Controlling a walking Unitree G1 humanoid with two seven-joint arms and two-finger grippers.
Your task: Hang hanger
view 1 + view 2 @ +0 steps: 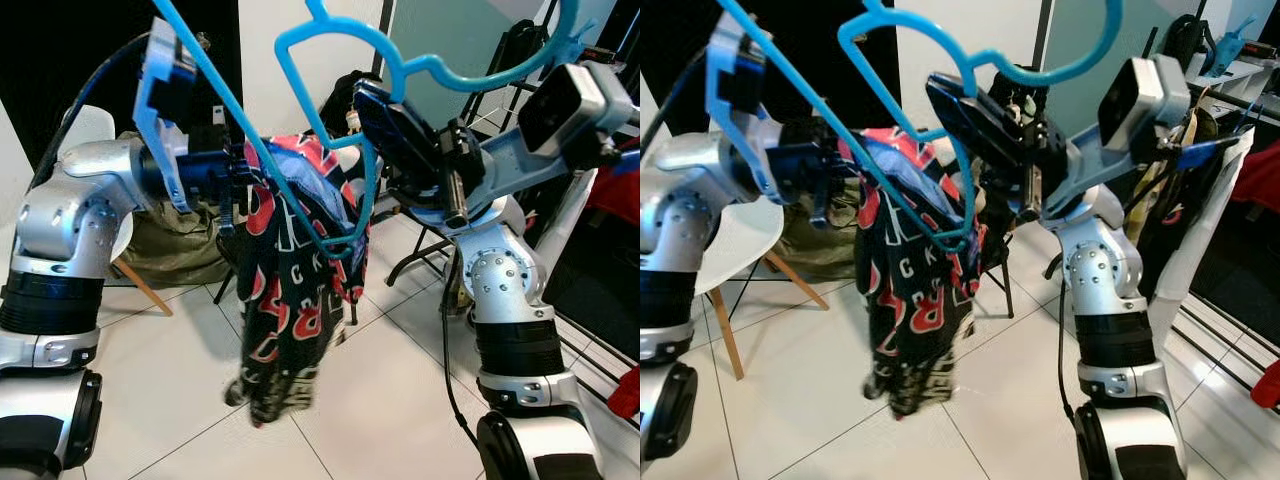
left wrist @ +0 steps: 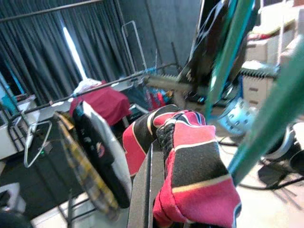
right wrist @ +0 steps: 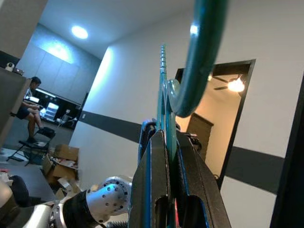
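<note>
Right wrist view: right gripper (image 3: 168, 156) clenched on the blue hanger (image 1: 400, 60) near its hook. Left gripper (image 1: 232, 185) grasping the red-black garment (image 1: 290, 300) hanging free of the hanger, held high between both arms. Advisable to keep hanger level, approaching the clothes rail (image 2: 104, 85) slowly

garment (image 1: 290, 290) mid-frame | large white and red letters, partly legible: "CK", "R" | folds hide the full word

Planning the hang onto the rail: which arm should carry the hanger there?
Right, probably. The right claw grips the blue plastic hanger by its neck, nearest the clothes rack; the left claw holds the red-black garment.
</note>
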